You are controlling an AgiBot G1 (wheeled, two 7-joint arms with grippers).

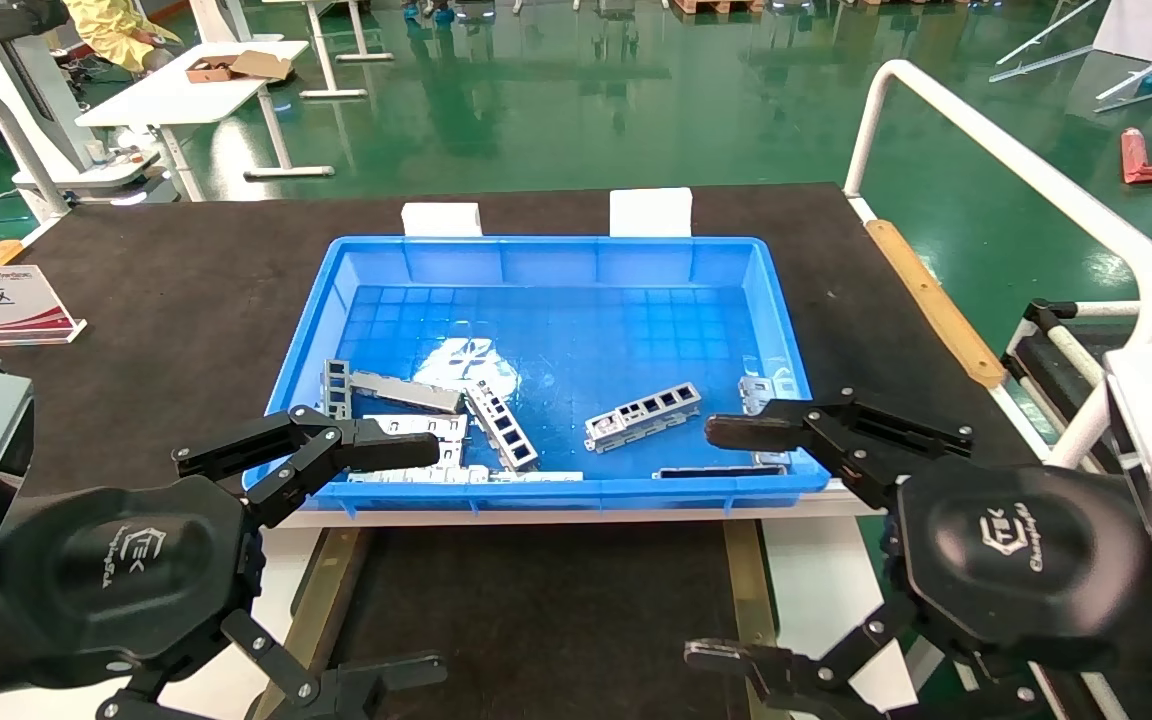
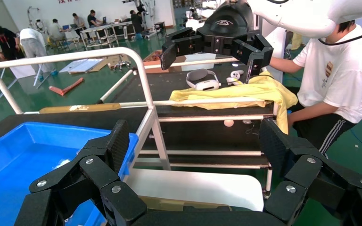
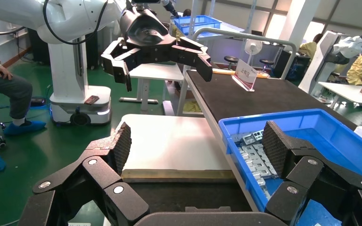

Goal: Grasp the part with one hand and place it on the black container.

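Lying in blue bin (image 1: 776, 330), part (image 1: 642, 415) ahead-left of right end effector (image 1: 726, 540), fingers apart, empty; long axis diagonal; left end effector (image 1: 406, 560) farther, likewise apart.

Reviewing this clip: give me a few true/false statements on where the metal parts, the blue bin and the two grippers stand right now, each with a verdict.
1. Both grippers are open and empty. True: the left gripper and the right gripper hold nothing.
2. A part already lies on the black container. False: the black container shows no part on it; the parts are in the blue bin.
3. A ladder-like part lies alone near the middle of the bin floor. True.
4. The right gripper is closed on that part. False: it is open at the bin's near right corner.
5. The blue bin sits nearer the robot than the black container. False: the container is nearer, below the bin's front edge.
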